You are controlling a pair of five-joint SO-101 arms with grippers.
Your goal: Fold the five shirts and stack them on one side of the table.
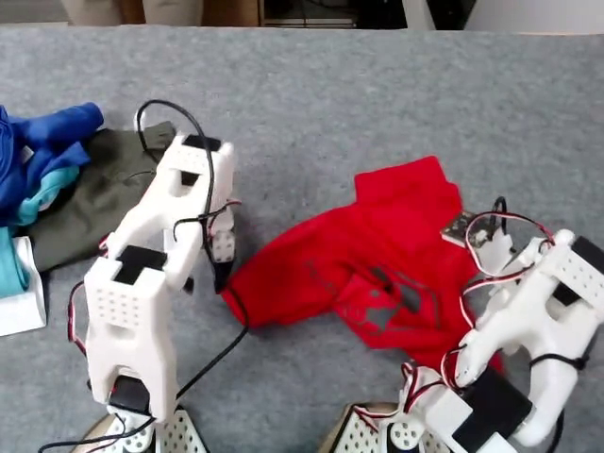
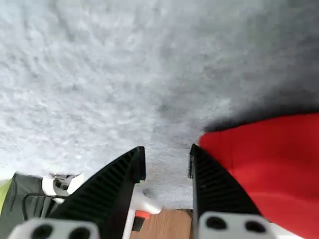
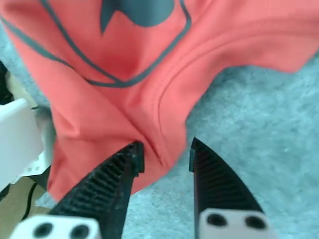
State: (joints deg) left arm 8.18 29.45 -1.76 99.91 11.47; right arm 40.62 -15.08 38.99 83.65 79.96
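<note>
Lying rumpled on the grey table [image 1: 377,85]: one red shirt [image 1: 377,260], dark picture showing. Heaping nearby: one blue shirt [image 1: 47,142], one green shirt [image 1: 104,193]. Gaping open: two claws, left claw [image 2: 167,154] and right claw [image 3: 166,149].

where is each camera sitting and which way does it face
High view: fixed above the table, looking down at the red shirt and a shirt pile; the left arm and right arm show.
Left wrist view: on the left arm, looking past its open left end effector at table and the red shirt's edge.
Right wrist view: on the right arm, looking past its open right end effector at the red shirt's print.
Shared: all three show the red shirt.
</note>
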